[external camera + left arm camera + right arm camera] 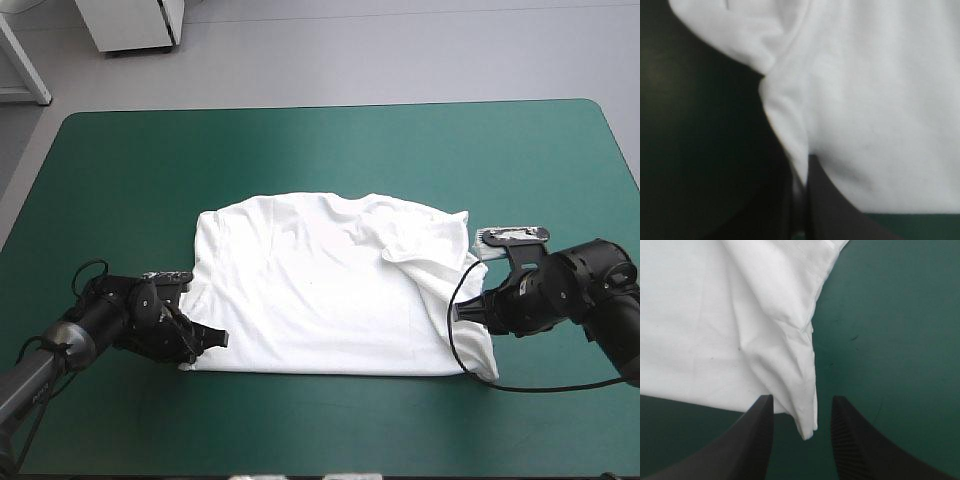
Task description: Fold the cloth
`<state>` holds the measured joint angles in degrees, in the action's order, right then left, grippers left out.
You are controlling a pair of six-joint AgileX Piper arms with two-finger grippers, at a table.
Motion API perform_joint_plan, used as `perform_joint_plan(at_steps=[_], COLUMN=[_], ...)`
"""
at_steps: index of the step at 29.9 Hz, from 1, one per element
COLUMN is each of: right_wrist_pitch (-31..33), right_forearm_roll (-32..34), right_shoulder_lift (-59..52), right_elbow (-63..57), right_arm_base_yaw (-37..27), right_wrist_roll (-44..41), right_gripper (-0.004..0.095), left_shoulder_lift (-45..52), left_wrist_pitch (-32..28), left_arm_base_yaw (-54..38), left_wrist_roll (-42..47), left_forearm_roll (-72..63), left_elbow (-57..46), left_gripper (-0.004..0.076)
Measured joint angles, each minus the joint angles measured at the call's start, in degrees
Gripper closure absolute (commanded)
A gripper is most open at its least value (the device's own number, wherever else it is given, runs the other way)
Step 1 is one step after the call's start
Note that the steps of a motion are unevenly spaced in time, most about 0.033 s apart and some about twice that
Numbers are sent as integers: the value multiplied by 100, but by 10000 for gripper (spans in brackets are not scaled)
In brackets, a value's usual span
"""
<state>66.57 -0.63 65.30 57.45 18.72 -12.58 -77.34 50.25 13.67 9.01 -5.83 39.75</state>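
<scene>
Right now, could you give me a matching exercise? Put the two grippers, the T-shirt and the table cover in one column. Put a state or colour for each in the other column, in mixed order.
Column one:
1. left gripper
2. right gripper
3. T-shirt
4. table cover

Column two:
A. teal-green
B. open above a T-shirt corner
C. white, spread mostly flat
D. shut on the T-shirt's edge

Pairs: 1-D, 2-B, 3-C, 4-A.

T-shirt [875, 100] blurred, cropped by edges — left gripper [800, 172] indistinct
</scene>
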Motion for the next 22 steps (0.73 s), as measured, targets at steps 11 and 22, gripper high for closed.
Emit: perform_joint_plan(at_steps=[11, 22], right_wrist_pitch=[-520, -1368], right_forearm_roll=[-87, -129], right_shoulder_lift=[545, 664], right_elbow=[-915, -1635], right_arm_base_yaw=[0, 0], right_wrist_roll=[58, -55], right_gripper=[327, 461], left_shoulder_lift=[5, 5], left_wrist_pitch=[-6, -1], left_arm_base_yaw=[0, 0], left_wrist_roll=[0, 0], left_forearm_roll=[0, 0], left_elbow=[-2, -2], left_gripper=[733, 733])
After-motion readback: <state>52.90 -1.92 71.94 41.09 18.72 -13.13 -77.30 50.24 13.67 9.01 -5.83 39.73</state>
